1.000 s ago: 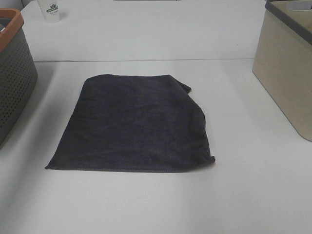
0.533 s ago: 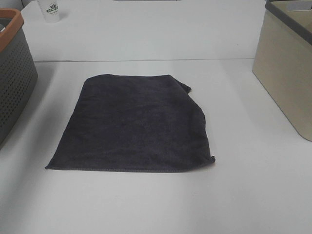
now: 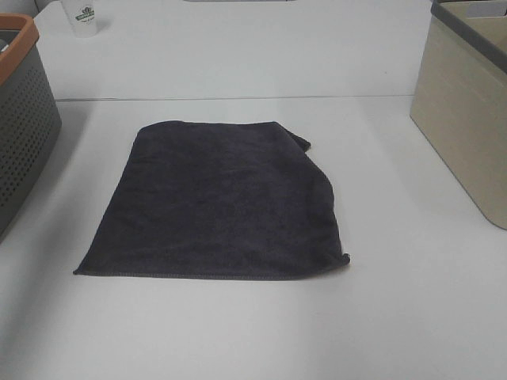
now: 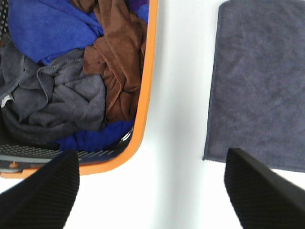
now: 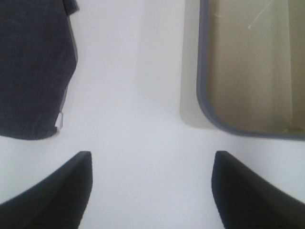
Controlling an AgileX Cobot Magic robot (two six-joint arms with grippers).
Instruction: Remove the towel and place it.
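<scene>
The dark charcoal towel point(image 3: 218, 202) lies flat on the white table, folded roughly rectangular, with its far right corner tucked in. No arm or gripper shows in the exterior high view. The left wrist view shows one edge of the towel point(image 4: 262, 81) beside the basket, and my left gripper point(image 4: 150, 164) hangs open over the bare table between them, holding nothing. A corner of the towel point(image 5: 33, 62) also appears in the right wrist view. My right gripper point(image 5: 151, 162) is open and empty above the table between the towel and the beige bin.
A grey perforated basket point(image 3: 24, 119) with an orange rim point(image 4: 145, 95) stands at the left, full of blue, brown and grey cloths. At the right stands a beige bin point(image 3: 467, 119) with a grey rim point(image 5: 202, 71). A white cup point(image 3: 83, 16) sits at the back left.
</scene>
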